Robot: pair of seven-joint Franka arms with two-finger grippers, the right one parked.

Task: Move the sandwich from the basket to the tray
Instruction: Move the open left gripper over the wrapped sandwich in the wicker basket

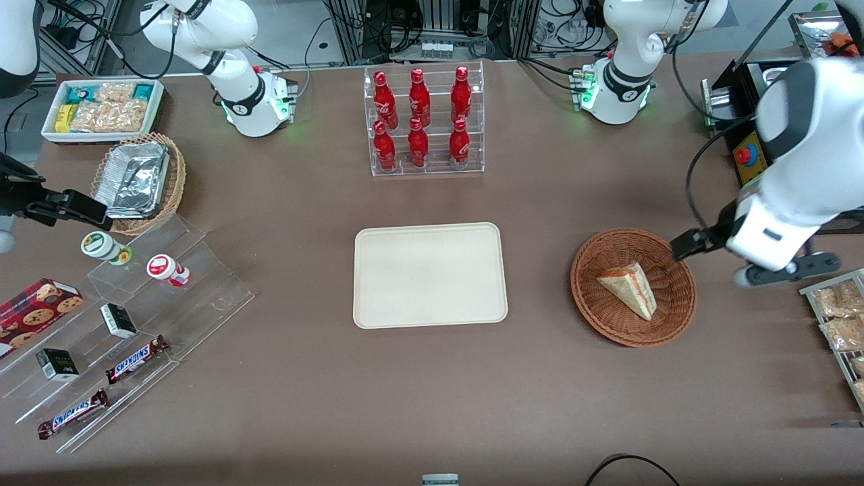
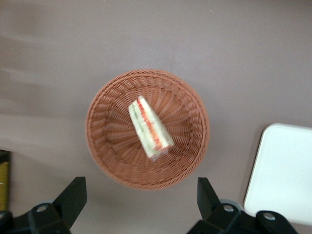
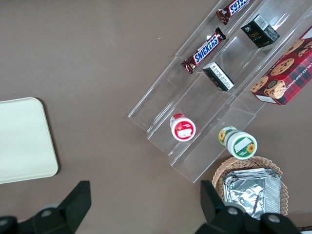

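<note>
Tray (image 1: pixel 430 275) lies flat at mid-bench, bare. Toward the working arm's end sits the basket (image 1: pixel 633 287), apart from the tray, with the sandwich (image 1: pixel 629 288) lying on its side inside, near the centre. The tool (image 2: pixel 141 202) hangs above the basket's edge, fingers (image 2: pixel 73 197) spread wide, gripping nothing and clear of the sandwich.

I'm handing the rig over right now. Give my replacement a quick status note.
Gripper: open, holding nothing, hovering above the basket, toward the working arm's end of the table.
Sandwich: lying in the basket, untouched.
Tray: mid-table, beside the basket, nothing on it.
Done: approach only.
Left: descend, grasp the sandwich, lift it, carry it to the tray and release.
</note>
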